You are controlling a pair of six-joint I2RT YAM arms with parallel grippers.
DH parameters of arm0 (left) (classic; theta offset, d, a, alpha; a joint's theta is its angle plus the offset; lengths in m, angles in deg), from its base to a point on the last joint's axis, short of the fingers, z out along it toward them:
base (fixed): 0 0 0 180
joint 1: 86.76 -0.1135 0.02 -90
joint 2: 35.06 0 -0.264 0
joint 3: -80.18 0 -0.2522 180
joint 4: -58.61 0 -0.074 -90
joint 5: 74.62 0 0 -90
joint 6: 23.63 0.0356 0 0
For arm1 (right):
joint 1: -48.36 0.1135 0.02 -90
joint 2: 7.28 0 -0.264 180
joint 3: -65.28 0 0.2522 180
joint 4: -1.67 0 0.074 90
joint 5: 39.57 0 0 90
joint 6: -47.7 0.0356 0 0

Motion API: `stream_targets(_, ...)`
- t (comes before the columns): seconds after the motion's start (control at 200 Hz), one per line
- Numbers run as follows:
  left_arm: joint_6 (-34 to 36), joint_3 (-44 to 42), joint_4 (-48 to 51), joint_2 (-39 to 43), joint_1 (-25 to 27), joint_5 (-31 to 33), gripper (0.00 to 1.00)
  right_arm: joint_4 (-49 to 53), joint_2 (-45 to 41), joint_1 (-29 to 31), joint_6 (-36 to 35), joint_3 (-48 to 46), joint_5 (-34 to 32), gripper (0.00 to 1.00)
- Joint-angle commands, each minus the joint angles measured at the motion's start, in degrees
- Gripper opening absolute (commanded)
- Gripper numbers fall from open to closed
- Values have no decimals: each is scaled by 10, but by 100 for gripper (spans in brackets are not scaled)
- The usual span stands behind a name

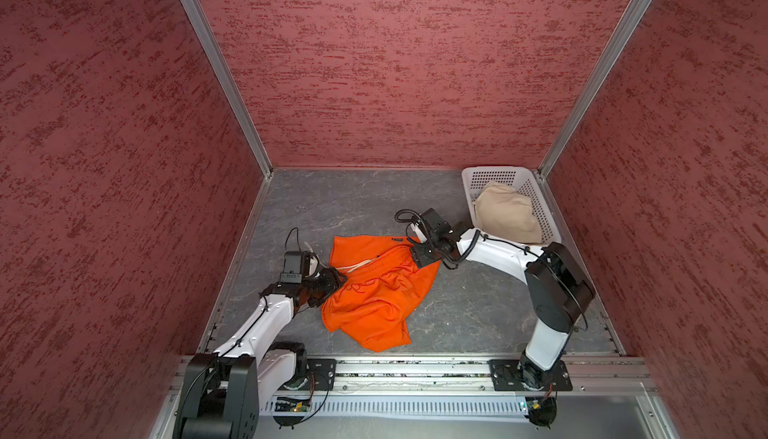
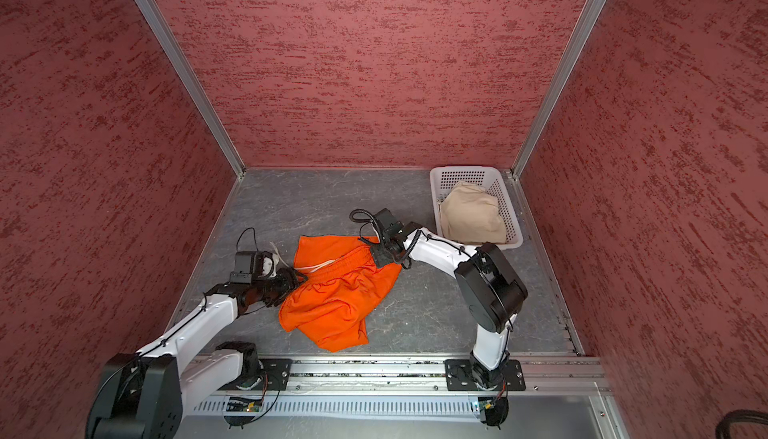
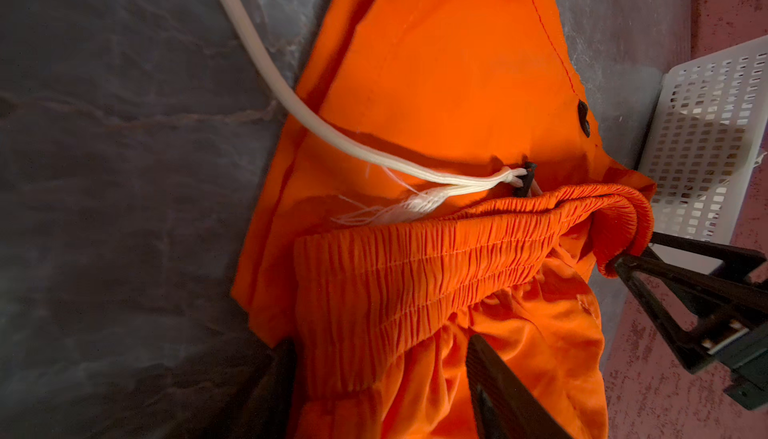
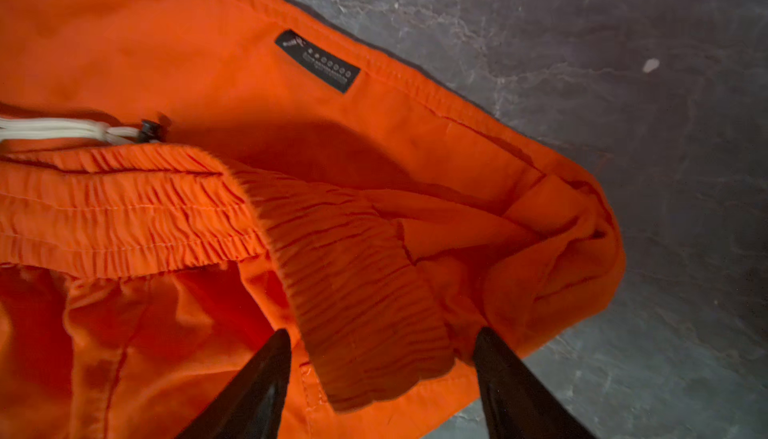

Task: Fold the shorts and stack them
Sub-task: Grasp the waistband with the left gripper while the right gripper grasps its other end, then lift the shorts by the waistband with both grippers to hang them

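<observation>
This is looking like a robotics lab test cell: red mottled wall panels [image 1: 395,62] in aluminium corner profiles [image 1: 216,62] are enclosing a grey stone-patterned tabletop [image 1: 353,204], while a white-and-black left arm [image 1: 253,329] and right arm [image 1: 498,252] are standing bolted to a slotted aluminium rail [image 1: 415,368], bare circuit boards [image 1: 291,405] showing.

The orange shorts [image 1: 374,291] are thin cloth, smooth with a faint sheen; their waistband [image 3: 415,266] is ribbed and puckered; the drawstring [image 3: 291,96] is off-white braided cord, frayed at its end; a matt black label [image 4: 318,60] is sewn on; at two o'clock on the floor [image 1: 332,204], the beige shorts [image 1: 507,216] look soft and matt inside a white, perforated, slightly glossy plastic basket [image 1: 494,177]; the floor is matt grey, marble-veined; the walls [image 1: 395,62] are rough, mottled red; at six o'clock, the rail [image 1: 415,368] is brushed metal.
</observation>
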Motion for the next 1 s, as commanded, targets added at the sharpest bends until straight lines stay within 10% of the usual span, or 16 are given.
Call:
stream_targets(0.0,-2,-4,-50,-23,4,-21,64,27,17,3,-23,23,-25,72)
stream_targets(0.09,3,-1,-59,-38,7,-24,46,26,24,3,-30,27,-51,68)
stream_targets(0.22,15,16,-48,-21,10,-16,26,13,24,3,-45,30,-88,36)
stream_targets(0.411,66,87,28,52,13,34,12,-39,-14,-10,-73,33,-106,9)
stream_targets(0.997,370,633,214,-80,-10,174,7,-81,-20,-76,-133,327,-25,0)
